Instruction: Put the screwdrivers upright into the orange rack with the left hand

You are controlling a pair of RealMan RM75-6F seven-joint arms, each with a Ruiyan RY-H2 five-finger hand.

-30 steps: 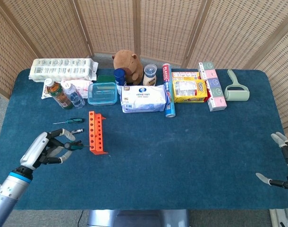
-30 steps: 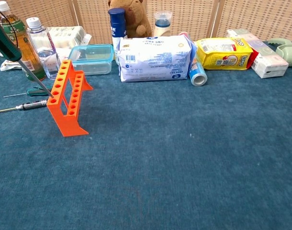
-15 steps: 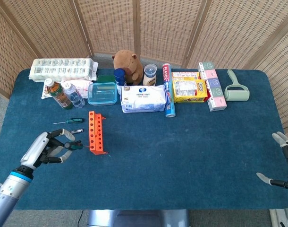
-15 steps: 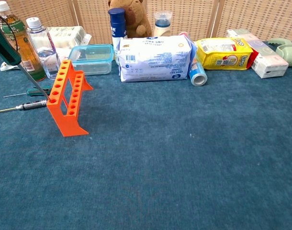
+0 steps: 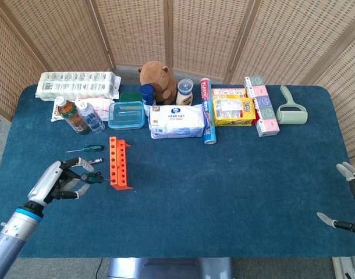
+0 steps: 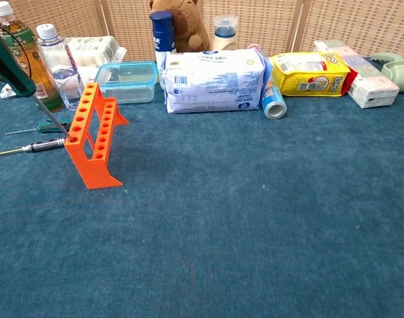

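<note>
The orange rack (image 5: 118,162) (image 6: 93,141) stands on the blue table, left of centre. My left hand (image 5: 66,179) pinches a green-handled screwdriver (image 5: 95,179) (image 6: 15,69) just left of the rack's near end. In the chest view its shaft slants down and its tip touches the rack's near top edge. A second green-handled screwdriver (image 5: 84,149) (image 6: 38,128) and a black-handled one (image 5: 94,161) (image 6: 31,147) lie flat on the table left of the rack. My right hand (image 5: 347,200) hangs open at the table's far right edge, holding nothing.
Along the back stand two bottles (image 5: 78,116), a clear lidded box (image 5: 127,114), a white wipes pack (image 5: 177,121), a plush toy (image 5: 158,76), a yellow pack (image 5: 233,110), a blue tube (image 5: 208,119) and a lint roller (image 5: 291,108).
The left hand has shifted slightly toward the rack with the screwdriver; its handle sits a little lower and further right in the chest view. The right hand has barely moved.
</note>
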